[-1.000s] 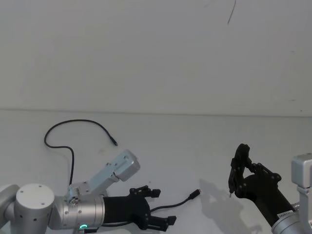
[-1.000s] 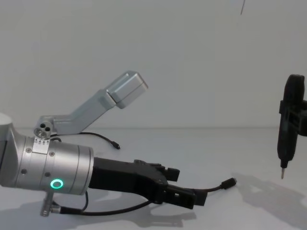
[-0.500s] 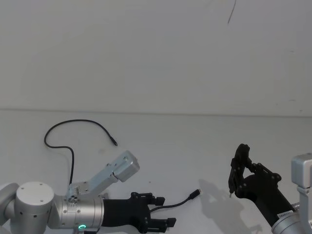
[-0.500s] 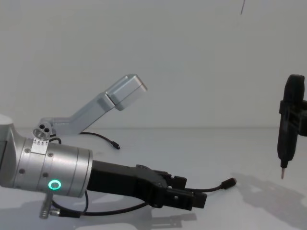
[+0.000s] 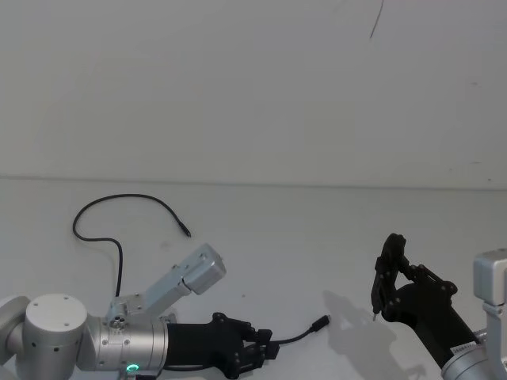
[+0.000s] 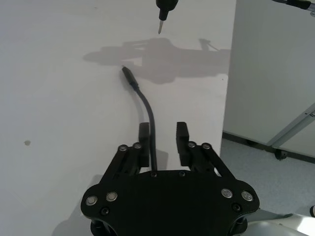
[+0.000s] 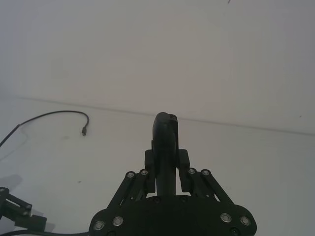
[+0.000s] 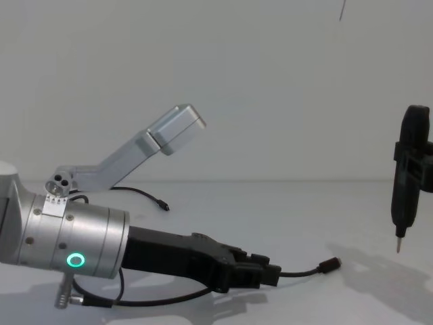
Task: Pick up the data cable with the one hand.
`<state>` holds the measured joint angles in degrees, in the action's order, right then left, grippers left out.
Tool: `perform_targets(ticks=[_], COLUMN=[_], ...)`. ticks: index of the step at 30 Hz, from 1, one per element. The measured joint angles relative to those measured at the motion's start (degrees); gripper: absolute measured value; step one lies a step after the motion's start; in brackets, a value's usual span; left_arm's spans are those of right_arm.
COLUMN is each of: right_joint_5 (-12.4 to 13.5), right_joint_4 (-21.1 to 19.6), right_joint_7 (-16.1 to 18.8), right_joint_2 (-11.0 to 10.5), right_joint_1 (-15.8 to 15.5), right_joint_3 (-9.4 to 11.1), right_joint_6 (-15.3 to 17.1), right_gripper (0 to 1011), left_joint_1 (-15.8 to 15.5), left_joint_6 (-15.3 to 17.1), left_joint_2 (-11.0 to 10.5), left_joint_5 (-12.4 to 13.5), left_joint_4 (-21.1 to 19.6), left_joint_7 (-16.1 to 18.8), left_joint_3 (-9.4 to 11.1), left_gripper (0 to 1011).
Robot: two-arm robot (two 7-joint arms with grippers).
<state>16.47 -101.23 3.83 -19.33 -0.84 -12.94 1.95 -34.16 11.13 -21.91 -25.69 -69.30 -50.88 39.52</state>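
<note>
Half done at most. On the table, the left end effector sits low, its fingers a little apart. The right end effector, parked at the right, clasps a pen tool. The data cable lies on the table between the left fingers, unclamped; closing and lifting remain.

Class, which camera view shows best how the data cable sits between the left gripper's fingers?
The left wrist view: the data cable runs between the left gripper's open fingers, beside one. Head and chest views show it leaving the gripper; the right wrist view shows its far end. The right gripper holds a pen-shaped tool.
</note>
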Motion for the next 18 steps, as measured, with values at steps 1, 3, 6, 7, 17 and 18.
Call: perform_targets(ticks=[1, 3, 6, 7, 17, 18], right_joint_5=[0.0, 0.0, 0.0, 0.0, 0.0, 0.0], right_joint_4=[0.0, 0.0, 0.0, 0.0, 0.0, 0.0], right_joint_7=[0.0, 0.0, 0.0, 0.0, 0.0, 0.0], right_joint_2=[0.0, 0.0, 0.0, 0.0, 0.0, 0.0], right_joint_1=[0.0, 0.0, 0.0, 0.0, 0.0, 0.0], right_joint_3=[0.0, 0.0, 0.0, 0.0, 0.0, 0.0], right_joint_6=[0.0, 0.0, 0.0, 0.0, 0.0, 0.0], right_gripper=[269, 269, 269, 269, 269, 269], left_joint_1=[0.0, 0.0, -0.1, -0.1, -0.1, -0.1], left_joint_6=[0.0, 0.0, 0.0, 0.0, 0.1, 0.1], left_joint_2=[0.0, 0.0, 0.0, 0.0, -0.1, -0.1], left_joint_5=[0.0, -0.1, -0.1, -0.1, -0.2, -0.2], left_joint_4=[0.0, 0.0, 0.1, 0.1, 0.1, 0.1], left_joint_7=[0.0, -0.1, -0.1, -0.2, -0.3, -0.3], left_joint_3=[0.0, 0.0, 0.0, 0.0, 0.1, 0.1], left_gripper=[291, 232, 125, 104, 39, 39])
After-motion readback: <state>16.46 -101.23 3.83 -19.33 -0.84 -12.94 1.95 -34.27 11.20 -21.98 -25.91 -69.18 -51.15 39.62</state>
